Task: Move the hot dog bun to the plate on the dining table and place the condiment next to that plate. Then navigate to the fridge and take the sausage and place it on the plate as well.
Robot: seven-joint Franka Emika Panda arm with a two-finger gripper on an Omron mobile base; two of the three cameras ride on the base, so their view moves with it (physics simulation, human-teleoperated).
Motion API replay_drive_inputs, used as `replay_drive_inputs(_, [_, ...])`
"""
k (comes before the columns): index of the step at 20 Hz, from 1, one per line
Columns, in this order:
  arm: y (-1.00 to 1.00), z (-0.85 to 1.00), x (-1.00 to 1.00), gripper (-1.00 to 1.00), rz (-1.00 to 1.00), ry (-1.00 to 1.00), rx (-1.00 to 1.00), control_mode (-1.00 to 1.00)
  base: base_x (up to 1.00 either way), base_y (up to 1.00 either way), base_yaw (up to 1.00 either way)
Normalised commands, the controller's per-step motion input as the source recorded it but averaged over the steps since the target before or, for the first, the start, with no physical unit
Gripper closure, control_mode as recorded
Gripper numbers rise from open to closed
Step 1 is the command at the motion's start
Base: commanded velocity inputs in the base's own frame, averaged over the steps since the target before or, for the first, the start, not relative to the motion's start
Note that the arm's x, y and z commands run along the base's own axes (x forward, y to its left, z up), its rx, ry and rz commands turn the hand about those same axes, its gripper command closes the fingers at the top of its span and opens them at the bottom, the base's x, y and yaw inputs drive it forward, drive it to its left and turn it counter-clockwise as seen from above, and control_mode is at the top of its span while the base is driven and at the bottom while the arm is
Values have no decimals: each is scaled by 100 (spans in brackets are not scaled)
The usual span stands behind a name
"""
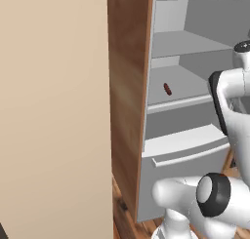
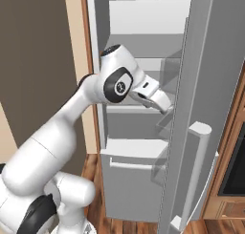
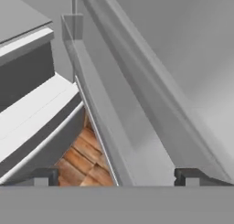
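Grey and pale inside, the fridge (image 2: 143, 85) stands open before me, its door (image 2: 210, 109) swung out to my right, and the sausage (image 1: 167, 89) lies small and dark red-brown on a middle shelf (image 1: 185, 89), towards its left end. My pincer (image 3: 116, 176) is spread wide with nothing between its tips (image 3: 43, 176), and it looks down along the inner side of the door, past a clear door bin, to a wedge of wooden floor (image 3: 84, 161) below. In the right base view my hand (image 2: 153, 95) hangs at the height of the middle shelves, near the door's inner edge and well apart from the sausage.
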Motion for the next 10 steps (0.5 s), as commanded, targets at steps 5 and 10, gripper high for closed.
replay_drive_inputs(5, [-74, -44, 10, -100, -12, 9, -6, -100, 0, 0, 0])
replay_drive_inputs(10, [-91, -41, 2, -100, -12, 6, -6, -100, 0, 0, 0])
